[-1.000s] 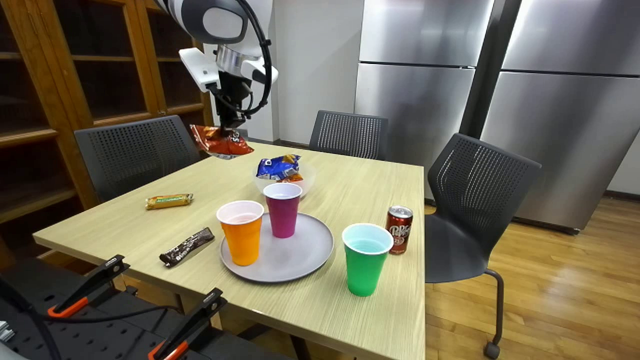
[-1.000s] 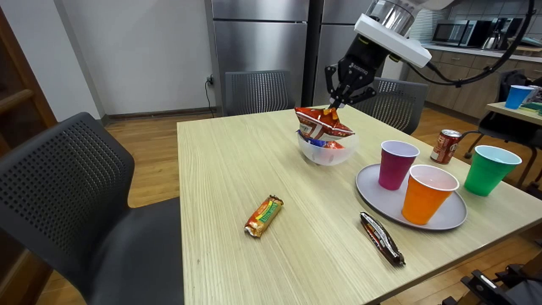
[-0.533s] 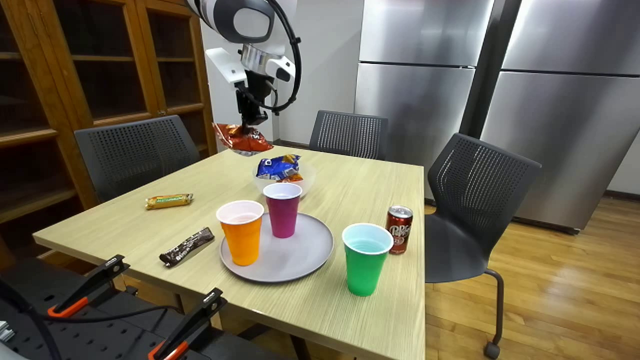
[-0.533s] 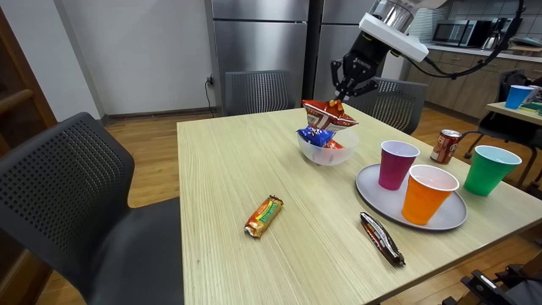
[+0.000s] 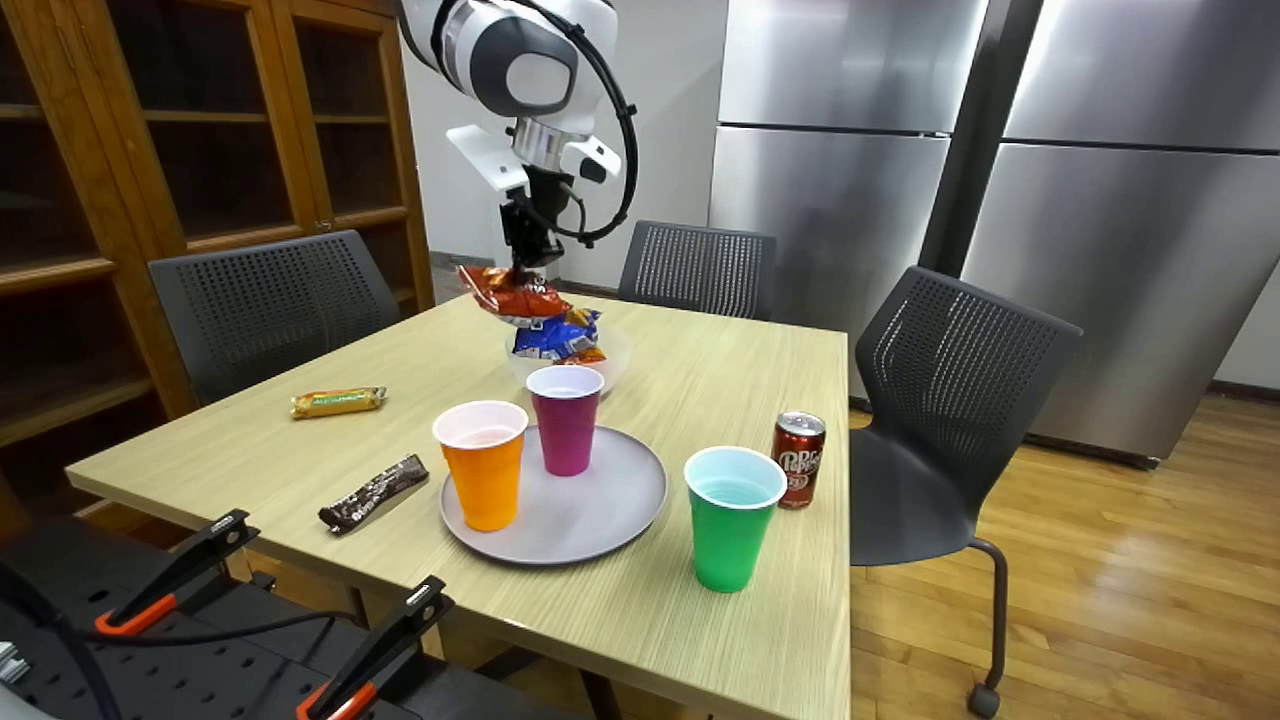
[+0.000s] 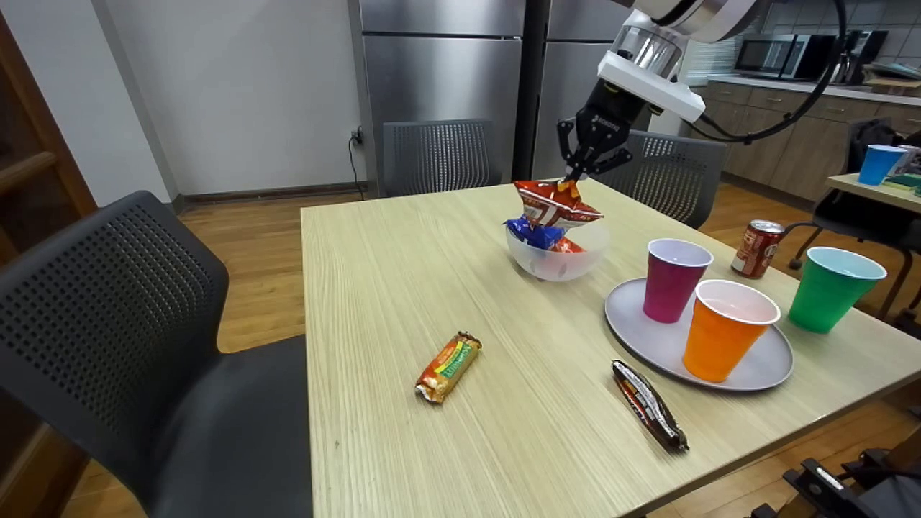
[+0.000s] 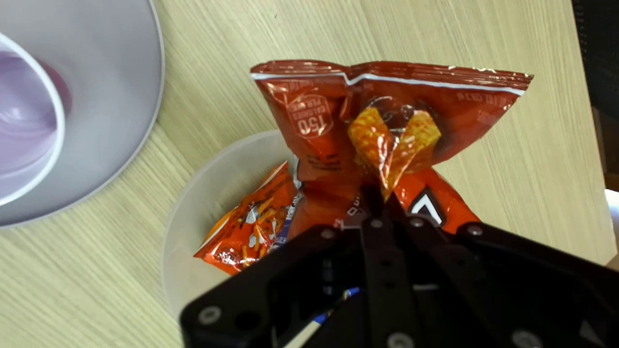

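My gripper [image 5: 520,266] is shut on a red chip bag [image 5: 515,298], pinching its middle. The bag also shows in an exterior view [image 6: 555,205] and in the wrist view [image 7: 312,116], its sealed edge spread out. It hangs over a translucent white bowl [image 6: 550,267], beside or just above a blue bag [image 6: 534,233]; I cannot tell whether they touch. An orange-red bag [image 7: 249,227] also lies in the bowl. The bowl's rim shows left of the jaws in the wrist view [image 7: 170,241]. The fingertips [image 7: 384,198] are partly hidden by the bag's folds.
Near the bowl, a grey plate [image 5: 600,515] holds a purple cup [image 5: 567,430] and an orange cup [image 5: 487,475]. A green cup [image 5: 732,535] and a soda can [image 5: 799,470] stand beyond. A gold-wrapped bar [image 6: 447,367] and a dark bar [image 6: 650,406] lie on the table. Chairs surround it.
My gripper has carried the red bag rightward in an exterior view, toward the bowl. It rose slightly, then came down over the last half second. The other things have not moved.
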Available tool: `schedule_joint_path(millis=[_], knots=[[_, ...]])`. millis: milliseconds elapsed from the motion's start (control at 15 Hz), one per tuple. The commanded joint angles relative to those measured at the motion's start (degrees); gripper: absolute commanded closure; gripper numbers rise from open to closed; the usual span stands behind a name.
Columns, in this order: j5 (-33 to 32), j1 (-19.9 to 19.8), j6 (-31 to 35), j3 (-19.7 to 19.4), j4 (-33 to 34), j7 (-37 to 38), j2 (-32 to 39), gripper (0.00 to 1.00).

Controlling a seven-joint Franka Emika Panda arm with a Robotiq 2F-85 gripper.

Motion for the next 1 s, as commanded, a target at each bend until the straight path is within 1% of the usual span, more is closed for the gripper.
schedule_joint_path(millis=[0, 933], knots=[[-2.23, -1.44, -0.99, 0.25, 4.18, 1.15, 3.04, 1.0], [-4.41, -2.23, 1.73, -0.68, 9.54, 3.55, 9.79, 1.0]])
